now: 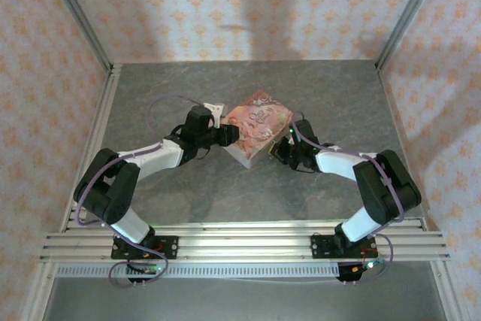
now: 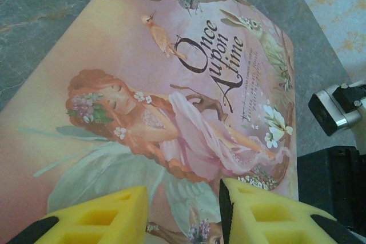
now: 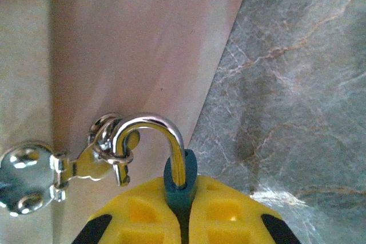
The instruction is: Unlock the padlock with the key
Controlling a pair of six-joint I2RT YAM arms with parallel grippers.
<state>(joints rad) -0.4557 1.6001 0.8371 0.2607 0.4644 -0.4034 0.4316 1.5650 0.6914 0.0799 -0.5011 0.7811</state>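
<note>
Right pincer [image 3: 183, 191] clenched on the blue body of the padlock [image 3: 179, 175]. Its shackle is threaded through the hasp [image 3: 86, 161] on the side of the pink box [image 3: 143, 38]. Left pincer [image 2: 183, 198] released, hovering over the lid.

Recommend holding the body steady, keyhole exposed (hidden between the fingers here). The box wall crowds one side; the bare desk [image 3: 297, 84] opposite leaves approach room.

Blue padlock [image 3: 180, 184], silvery shackle [image 3: 150, 123] looped through the metal clasp [image 3: 86, 164] on the pink box [image 3: 143, 38]
</note>
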